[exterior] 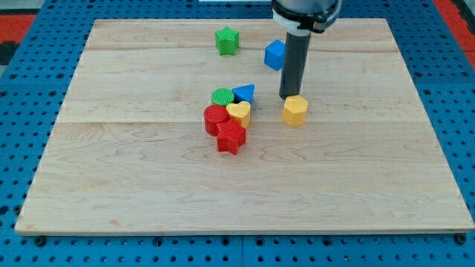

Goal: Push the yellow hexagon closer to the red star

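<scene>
- The wooden board (111,185) is lying flat on a blue pegboard surface (22,111), and its edge toward the view's bottom is sitting nearest to the camera.
- The red star (231,138) is sitting nearest of the blocks, at the bottom of a tight cluster just left of the board's middle.
- The red cylinder (216,119) is resting against the star's upper left, and the yellow heart (239,113) is pressing in at the star's upper right.
- The green cylinder (223,96) is sitting behind those two, with the blue triangle (244,93) just beside it on the view's right.
- The yellow hexagon (295,110) is standing alone to the view's right of the cluster, apart from the heart and the red star, with bare board lying between them.
- My tip (288,97) is resting at the hexagon's far edge, slightly toward its left, touching or all but touching it; I cannot tell which.
- There is no hand at work here: the dark rod (294,63) is gripping nothing and is only standing upright behind the hexagon.
- The blue cube (274,55) is sitting farther back, just left of the rod and partly hidden by it.
- The green star (227,40) is sitting farthest away, near the view's top, well apart from the cluster.
</scene>
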Available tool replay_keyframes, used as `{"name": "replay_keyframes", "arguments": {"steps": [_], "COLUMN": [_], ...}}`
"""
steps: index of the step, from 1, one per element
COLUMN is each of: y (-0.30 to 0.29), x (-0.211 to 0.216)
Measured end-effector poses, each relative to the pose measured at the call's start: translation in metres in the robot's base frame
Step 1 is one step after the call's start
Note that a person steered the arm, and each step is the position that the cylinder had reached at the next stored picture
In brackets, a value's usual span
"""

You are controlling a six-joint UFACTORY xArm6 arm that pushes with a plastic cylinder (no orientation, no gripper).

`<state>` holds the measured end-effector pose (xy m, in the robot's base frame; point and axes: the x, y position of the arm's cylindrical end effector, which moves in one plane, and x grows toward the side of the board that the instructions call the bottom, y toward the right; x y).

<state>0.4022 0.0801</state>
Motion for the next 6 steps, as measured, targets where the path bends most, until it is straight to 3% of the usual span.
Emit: {"name": "replay_keyframes", "arguments": {"steps": [1,2,3,5,6], "y": [0.000,0.027,0.052,-0.031,-0.034], "x": [0.002,-0.029,-0.006,0.039,0.041]}}
